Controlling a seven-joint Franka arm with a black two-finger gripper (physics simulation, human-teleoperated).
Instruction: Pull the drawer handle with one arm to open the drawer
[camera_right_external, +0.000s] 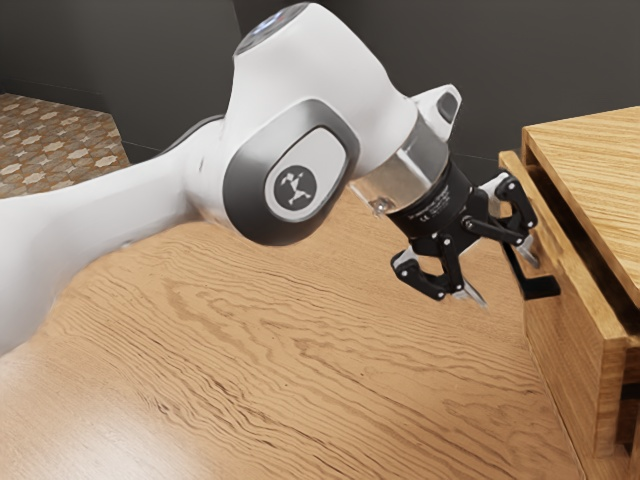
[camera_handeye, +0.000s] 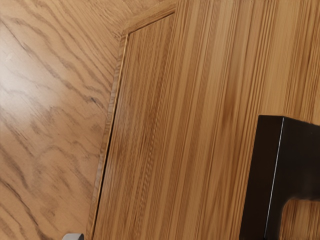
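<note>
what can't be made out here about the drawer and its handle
1. Exterior view: the top of the handle is hidden behind a finger of the open gripper, so contact cannot be told.
2. Exterior view: the drawer runs off the picture's right edge, so its inside is unseen.
3. Wrist view: the handle is cut off by the picture's edges.

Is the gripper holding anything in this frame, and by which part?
Nothing is held. The gripper stands open beside the drawer handle, with one fingertip close to it but not clamped around it.
</note>
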